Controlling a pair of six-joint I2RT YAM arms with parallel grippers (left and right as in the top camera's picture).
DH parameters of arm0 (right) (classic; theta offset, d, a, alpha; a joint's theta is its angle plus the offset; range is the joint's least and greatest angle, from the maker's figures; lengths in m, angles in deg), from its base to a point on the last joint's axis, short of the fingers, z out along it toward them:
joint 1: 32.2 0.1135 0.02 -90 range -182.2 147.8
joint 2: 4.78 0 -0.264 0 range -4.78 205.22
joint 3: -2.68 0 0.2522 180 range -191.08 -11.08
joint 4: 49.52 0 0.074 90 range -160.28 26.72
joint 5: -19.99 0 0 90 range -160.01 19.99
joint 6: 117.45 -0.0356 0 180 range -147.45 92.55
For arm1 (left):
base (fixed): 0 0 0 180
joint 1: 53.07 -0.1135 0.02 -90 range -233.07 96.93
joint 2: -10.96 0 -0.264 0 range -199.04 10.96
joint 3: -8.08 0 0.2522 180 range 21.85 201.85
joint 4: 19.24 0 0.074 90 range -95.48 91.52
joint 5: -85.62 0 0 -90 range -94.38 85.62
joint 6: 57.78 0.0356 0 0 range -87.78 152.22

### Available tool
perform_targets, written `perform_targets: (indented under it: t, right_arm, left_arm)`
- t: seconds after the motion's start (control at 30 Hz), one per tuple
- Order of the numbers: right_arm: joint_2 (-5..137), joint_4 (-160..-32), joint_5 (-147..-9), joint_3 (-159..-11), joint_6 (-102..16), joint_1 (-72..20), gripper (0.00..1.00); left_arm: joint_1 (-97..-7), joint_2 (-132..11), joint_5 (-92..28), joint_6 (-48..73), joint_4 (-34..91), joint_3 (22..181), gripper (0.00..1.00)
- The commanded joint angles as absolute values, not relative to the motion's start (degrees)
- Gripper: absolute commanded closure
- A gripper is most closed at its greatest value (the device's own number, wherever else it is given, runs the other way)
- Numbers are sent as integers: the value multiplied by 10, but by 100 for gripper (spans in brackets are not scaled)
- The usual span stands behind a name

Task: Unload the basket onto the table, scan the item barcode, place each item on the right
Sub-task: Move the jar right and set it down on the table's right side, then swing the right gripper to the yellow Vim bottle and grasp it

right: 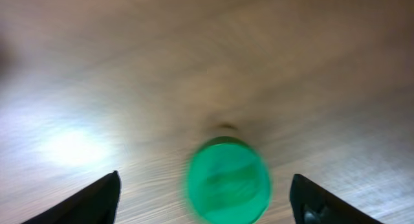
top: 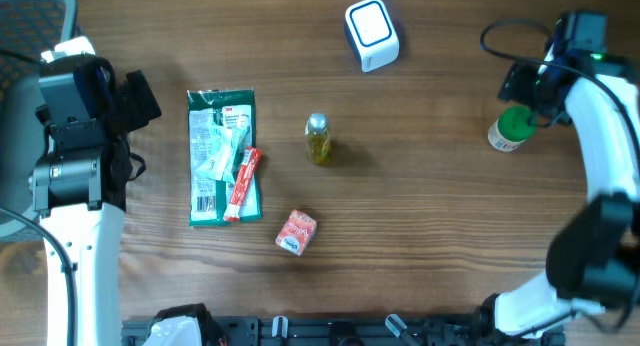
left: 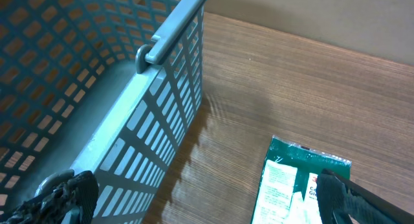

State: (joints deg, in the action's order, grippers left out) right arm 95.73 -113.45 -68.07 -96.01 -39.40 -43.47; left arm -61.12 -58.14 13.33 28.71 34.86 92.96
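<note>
A white bottle with a green cap (top: pixel 512 128) stands upright at the right side of the table. My right gripper (top: pixel 524 90) hovers just over it. In the right wrist view, which is blurred, the green cap (right: pixel 226 180) sits between the two dark fingers (right: pixel 97 201) with a gap of bare wood on each side, so the right gripper (right: pixel 206 185) is open and holds nothing. The white and blue scanner cube (top: pixel 372 33) rests at the back centre. My left gripper (left: pixel 207 185) is wide open and empty at the far left, its fingertips spanning the basket wall and the green packet (left: pixel 294 185).
A blue-grey mesh basket (left: pixel 174 30) stands on the table's left side. A green packet (top: pixel 222 156) with a red stick (top: pixel 243 184) on it lies left of centre. A small yellow bottle (top: pixel 318 139) and a red box (top: pixel 296 232) are mid-table.
</note>
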Motion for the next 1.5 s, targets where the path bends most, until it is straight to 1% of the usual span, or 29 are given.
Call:
perform_targets:
  t: [0.0,0.1,0.13,0.2,0.3,0.33,0.4,0.43,0.5,0.53,0.7,0.9,1.0,1.13,1.2,1.3,1.33,1.37,1.4,1.47]
  right_arm:
    - [897,-1147,-852,-975,-394,-402,18]
    - [891,-1180,-930,-973,-395,-348,16]
    - [892,-1184,-937,-967,-397,-324,15]
    - [892,-1184,-935,-956,-406,-273,17]
    - [895,-1170,-900,-954,-456,-195,18]
    - [895,-1159,-873,-954,-461,-165,19]
    - [895,-1137,-812,-954,-497,-112,18]
    - [895,-1126,-777,-954,-508,-84,16]
    - [895,-1092,-720,-954,-510,-36,10]
    - [895,-1065,-710,-954,-510,-8,0]
    - [905,-1009,-724,-953,-536,44,0]
    - [960,-1002,-643,-953,-609,83,0]
    - [996,-999,-637,-953,-621,89,1]
    - [1032,-1004,-637,-953,-621,89,11]
    - [1045,-1006,-637,-953,-620,89,19]
    - [1048,-1013,-637,-953,-615,89,22]
    - [1048,-1014,-637,-953,-599,89,26]
    - [1048,-1016,-637,-953,-569,89,38]
    - [1048,-1018,-637,-953,-557,88,46]
    - [1048,-1020,-637,-953,-555,86,48]
  left_arm:
    - [-615,-582,130,288,347,932,0]
    - [-615,-582,130,288,347,932,0]
    - [-615,-582,130,288,347,932,0]
    - [-615,-582,130,288,347,932,0]
    - [-615,-582,130,288,347,932,0]
    - [-615,-582,130,288,347,932,0]
    - [-615,-582,130,288,347,932,0]
    - [-615,-582,130,288,347,932,0]
    - [-615,-582,130,288,347,932,0]
    - [-615,-582,130,288,347,932,0]
    - [-615,-582,130,288,347,932,0]
    - [-615,-582,130,288,347,932,0]
    - [-615,-582,130,288,347,932,0]
    - [-615,-582,130,288,347,932,0]
    - [-615,-582,130,288,347,932,0]
    - [-615,-582,130,288,347,932,0]
    - [-615,-582,130,288,347,932,0]
    - [-615,-582,130,288,347,932,0]
    - [-615,-582,130,288,347,932,0]
    - [-615,-582,130,288,347,932,0]
